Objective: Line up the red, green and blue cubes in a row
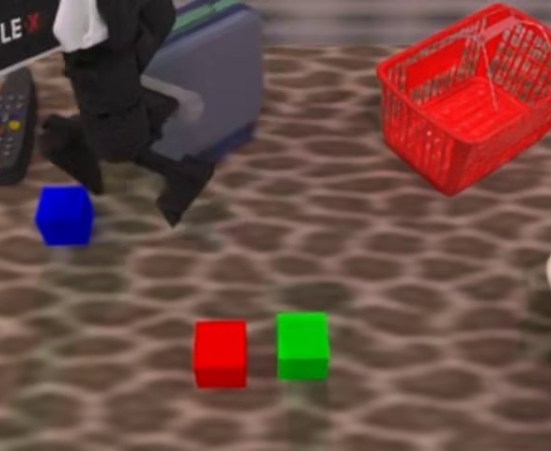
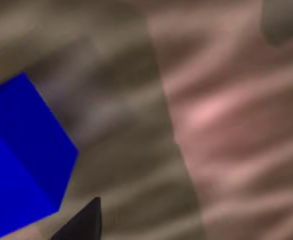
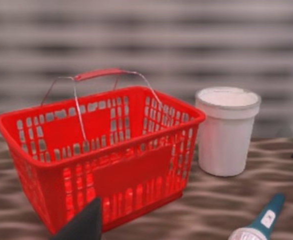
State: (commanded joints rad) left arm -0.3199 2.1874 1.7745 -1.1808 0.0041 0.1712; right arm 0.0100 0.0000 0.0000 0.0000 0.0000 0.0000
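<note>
Here, the left end effector [image 1: 130, 183] hovers over the desk's [image 1: 398, 310] left side, fingers spread and empty, just beside the blue cube [image 1: 65, 215]. The red cube [image 1: 220, 353] and green cube [image 1: 302, 346] sit side by side near the front — a narrow gap between them. The right end effector is out of the top view.

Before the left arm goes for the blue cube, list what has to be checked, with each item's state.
1. Blue cube free on the table: ok, nothing touches it.
2. Left tool open: ok, fingers spread.
3. Left tool centred over the blue cube: not ok, the cube lies to its left, outside the fingers.
4. Red cube and green cube side by side: ok, with a small gap.
5. Spot left of the red cube free: ok.
6. Right tool clear of the cubes: ok, it faces the basket.
</note>
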